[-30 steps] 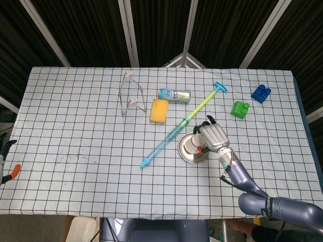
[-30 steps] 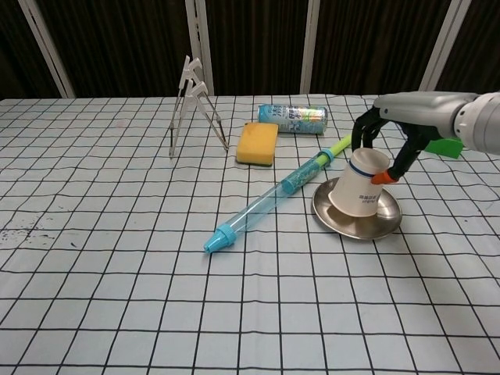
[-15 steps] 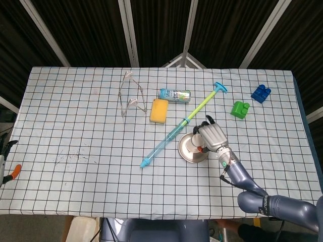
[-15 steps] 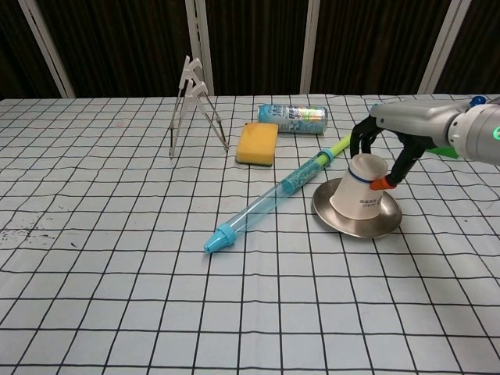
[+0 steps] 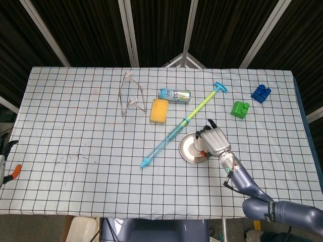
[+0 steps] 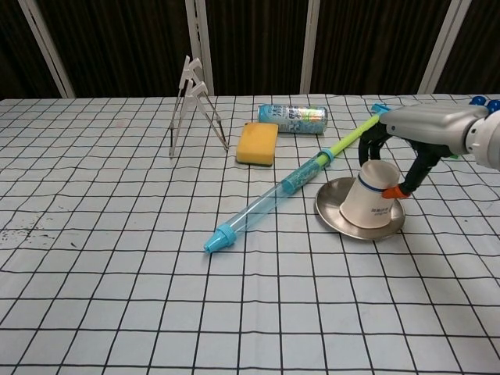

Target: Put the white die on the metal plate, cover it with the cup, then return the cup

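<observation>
An upturned white paper cup (image 6: 373, 201) sits tilted on the right half of the round metal plate (image 6: 331, 212), its base leaning toward my right hand (image 6: 404, 134). That hand grips the cup's upper end from above and the right. From the head view, the right hand (image 5: 216, 141) covers part of the cup, on the plate (image 5: 188, 149). The white die is not visible in either view. Only a sliver of my left hand (image 5: 6, 160) shows at the left edge, off the table, fingers apart and holding nothing.
A long blue and green syringe toy (image 6: 289, 181) lies diagonally just left of the plate. Behind it are a yellow sponge (image 6: 257, 143), a lying can (image 6: 291, 119) and a metal stand (image 6: 191, 101). Green (image 5: 240, 109) and blue (image 5: 261, 93) blocks sit at the far right.
My right hand has shifted the cup rightward on the plate; the plate has slid a little to the right with it. The left hand has not moved.
</observation>
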Available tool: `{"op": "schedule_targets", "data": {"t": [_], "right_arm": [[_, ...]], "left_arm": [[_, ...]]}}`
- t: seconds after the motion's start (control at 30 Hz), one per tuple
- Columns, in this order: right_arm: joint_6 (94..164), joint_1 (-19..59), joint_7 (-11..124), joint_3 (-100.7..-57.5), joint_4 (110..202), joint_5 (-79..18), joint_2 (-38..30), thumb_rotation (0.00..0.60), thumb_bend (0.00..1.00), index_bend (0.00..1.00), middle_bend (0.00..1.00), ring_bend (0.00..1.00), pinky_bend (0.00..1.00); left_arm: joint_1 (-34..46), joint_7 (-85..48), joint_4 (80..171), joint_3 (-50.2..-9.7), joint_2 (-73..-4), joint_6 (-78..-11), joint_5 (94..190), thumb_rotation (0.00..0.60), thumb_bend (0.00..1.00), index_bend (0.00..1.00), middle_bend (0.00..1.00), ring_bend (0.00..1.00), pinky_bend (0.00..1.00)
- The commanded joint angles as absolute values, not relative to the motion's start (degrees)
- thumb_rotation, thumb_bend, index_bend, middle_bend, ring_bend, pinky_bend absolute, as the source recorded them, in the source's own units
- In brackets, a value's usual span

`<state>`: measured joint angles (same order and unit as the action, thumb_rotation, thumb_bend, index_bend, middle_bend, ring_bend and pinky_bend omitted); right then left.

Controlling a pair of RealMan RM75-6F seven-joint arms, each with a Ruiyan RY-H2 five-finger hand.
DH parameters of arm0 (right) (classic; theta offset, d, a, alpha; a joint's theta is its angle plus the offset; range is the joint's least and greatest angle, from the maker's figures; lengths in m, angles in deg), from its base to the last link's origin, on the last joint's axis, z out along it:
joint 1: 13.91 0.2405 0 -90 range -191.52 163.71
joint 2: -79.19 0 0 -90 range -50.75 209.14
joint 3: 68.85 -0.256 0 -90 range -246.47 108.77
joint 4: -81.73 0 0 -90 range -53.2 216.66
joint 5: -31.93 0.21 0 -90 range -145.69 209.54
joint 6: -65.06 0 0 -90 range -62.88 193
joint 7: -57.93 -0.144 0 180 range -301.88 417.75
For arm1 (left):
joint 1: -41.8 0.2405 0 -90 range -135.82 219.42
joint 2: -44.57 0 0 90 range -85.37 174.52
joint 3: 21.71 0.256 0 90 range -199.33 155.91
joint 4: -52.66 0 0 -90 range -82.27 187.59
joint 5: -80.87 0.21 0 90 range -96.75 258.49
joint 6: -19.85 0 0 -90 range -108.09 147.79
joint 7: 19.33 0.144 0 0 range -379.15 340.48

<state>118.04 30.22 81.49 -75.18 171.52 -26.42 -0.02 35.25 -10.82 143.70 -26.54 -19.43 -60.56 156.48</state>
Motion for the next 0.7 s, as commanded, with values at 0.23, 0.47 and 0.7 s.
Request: {"op": "schedule_targets", "data": {"t": [0.23, 0.47, 0.7], "right_arm": [[117.8, 29.3, 80.0, -74.5, 175.8, -28.4, 0.8, 0.6, 0.36, 0.55, 0.45, 0.24, 0.0], [115.8, 30.7, 78.0, -75.7, 173.3, -28.6, -2.2, 0.6, 0.36, 0.55, 0.45, 0.24, 0.0], [113.6, 32.3, 75.8, -77.2, 167.5, -28.2, -5.4, 0.6, 0.36, 0.55, 0.45, 0.24, 0.0]], "left_arm": [[35.4, -10.8, 143.9, -26.4, -19.3, -60.8, 156.7, 0.6, 0.46, 0.18, 0.0, 0.0, 0.04], [35.4, -11.0, 143.8, -26.5, -19.3, -60.7, 156.5, 0.6, 0.46, 0.18, 0.0, 0.0, 0.04], [35.3, -11.2, 143.5, -26.6, -19.3, -60.6, 156.3, 0.6, 0.46, 0.18, 0.0, 0.0, 0.04]]}}
